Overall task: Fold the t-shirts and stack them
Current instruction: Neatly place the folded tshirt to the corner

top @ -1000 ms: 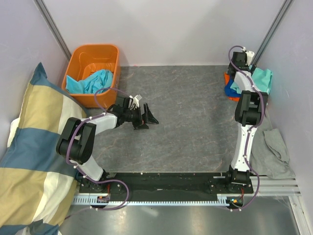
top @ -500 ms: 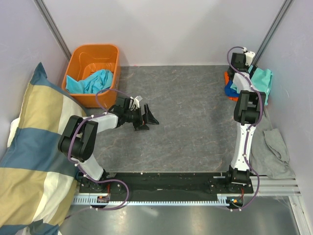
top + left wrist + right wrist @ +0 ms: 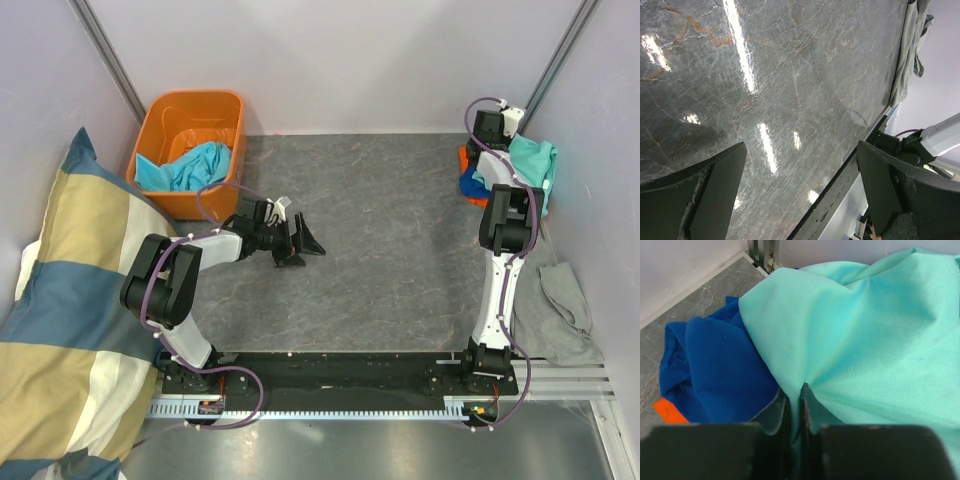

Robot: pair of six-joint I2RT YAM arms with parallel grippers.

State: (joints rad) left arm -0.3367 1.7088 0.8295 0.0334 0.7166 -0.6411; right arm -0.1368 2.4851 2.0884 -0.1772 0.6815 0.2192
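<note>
We see a robotics lab cell: plain partition walls point(image 3: 350, 60) on metal posts point(image 3: 109, 60) close in a grey bench point(image 3: 400, 280), with the left arm point(image 3: 160, 290) and right arm point(image 3: 503, 262) bolted to an aluminium rail point(image 3: 340, 410).

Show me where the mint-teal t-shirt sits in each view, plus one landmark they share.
Top external: the mint-teal t-shirt lies at the far right corner, against the right wall.
Left wrist: not in it.
Right wrist: it fills the upper right, pinched in the right claw.
Shared landmark: the marbled grey tabletop.
</note>
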